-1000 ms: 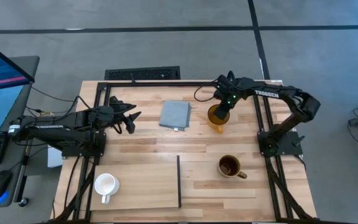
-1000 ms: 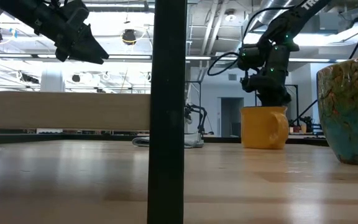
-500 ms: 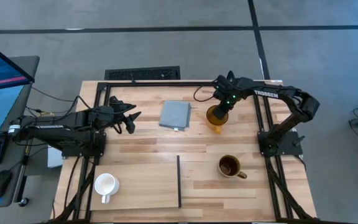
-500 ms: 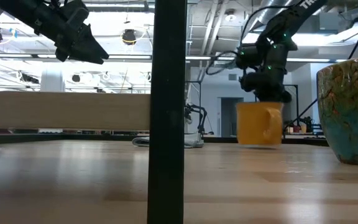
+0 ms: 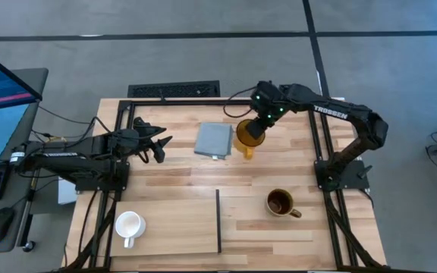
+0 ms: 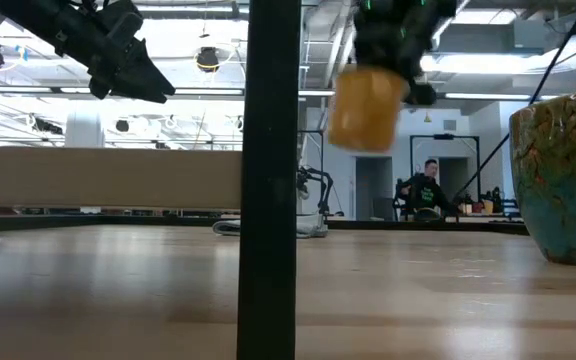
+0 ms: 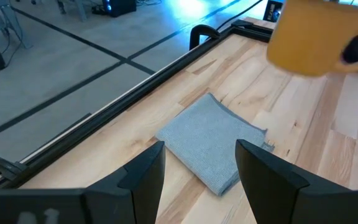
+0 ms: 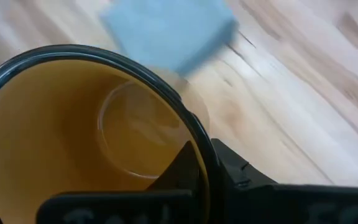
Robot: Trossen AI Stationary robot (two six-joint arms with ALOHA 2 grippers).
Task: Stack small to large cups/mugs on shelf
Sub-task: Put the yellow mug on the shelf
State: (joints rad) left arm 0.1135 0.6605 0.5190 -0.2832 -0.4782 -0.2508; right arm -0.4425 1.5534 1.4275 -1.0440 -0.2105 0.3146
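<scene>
My right gripper (image 5: 258, 126) is shut on the yellow-amber mug (image 5: 246, 136), which hangs in the air near the grey-blue pad (image 5: 214, 140); it also shows in the low view (image 6: 368, 105) and the left wrist view (image 7: 309, 37). My left gripper (image 5: 158, 148) is open and empty, above the table's left part. The small white mug (image 5: 129, 225) shows inside the outline of the pale shelf panel (image 5: 177, 227), left of its black strip (image 5: 218, 220). The dark brown mug (image 5: 281, 203) stands on its base at the near right. My right gripper holds the yellow mug by its rim (image 8: 199, 146), one finger (image 8: 184, 167) inside the mug and one (image 8: 244, 177) outside the wall. The fingers come from above, pointing down. The mug hangs lifted clear of the table, mouth up and slightly tipped, its handle (image 5: 246, 152) toward the near edge.
The grey-blue pad (image 7: 213, 143) lies flat at the far middle. Black frame rails run along the table's far edge (image 5: 203, 101) and both sides. A person sits in the room behind the table (image 6: 426, 185). Bare wood lies between the pad and the shelf.
My right gripper has lifted the yellow mug off the table and carried it up and toward the table's left, closer to the grey-blue pad. The mug now hangs well clear of the tabletop, slightly tipped.
</scene>
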